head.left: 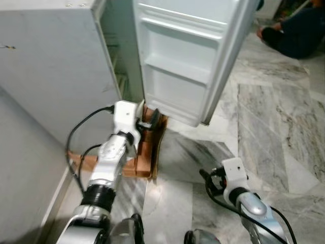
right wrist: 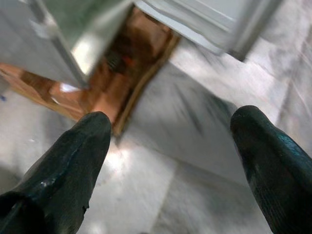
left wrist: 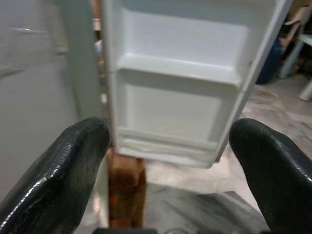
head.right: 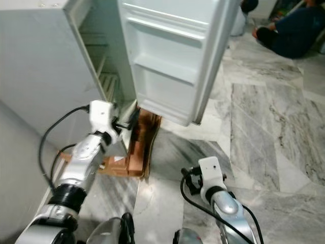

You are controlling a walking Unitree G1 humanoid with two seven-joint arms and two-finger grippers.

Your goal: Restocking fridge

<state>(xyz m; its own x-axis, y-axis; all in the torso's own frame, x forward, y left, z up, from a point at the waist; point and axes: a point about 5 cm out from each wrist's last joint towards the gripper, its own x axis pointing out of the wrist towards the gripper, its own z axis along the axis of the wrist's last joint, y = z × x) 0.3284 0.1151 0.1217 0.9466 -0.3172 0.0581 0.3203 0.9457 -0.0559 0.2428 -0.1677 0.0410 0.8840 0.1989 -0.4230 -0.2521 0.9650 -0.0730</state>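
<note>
Marble floor point(head.left: 264, 127) spreads at three o'clock. We reach our left gripper point(head.left: 150, 121), fingers wide and empty, toward the fridge door point(head.left: 177, 61) at twelve: stiff, heavy, best gripped along its edge. Right gripper point(right wrist: 170, 161) hangs spread, empty.

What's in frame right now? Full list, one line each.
Fridge: 1, white-grey, ahead on the left, standing on the stand.
Fridge door: 1, white, swung open, moulded shelves bare.
Wooden stand: 1, brown, under the fridge.
Floor: grey-veined marble.
Persons: 2, one in dark clothes, sitting on the floor at far right, one partly in view behind the fridge door.
Left gripper: black fingers open, raised by the door's lower hinge corner.
Right gripper: black fingers open, low over the floor.
</note>
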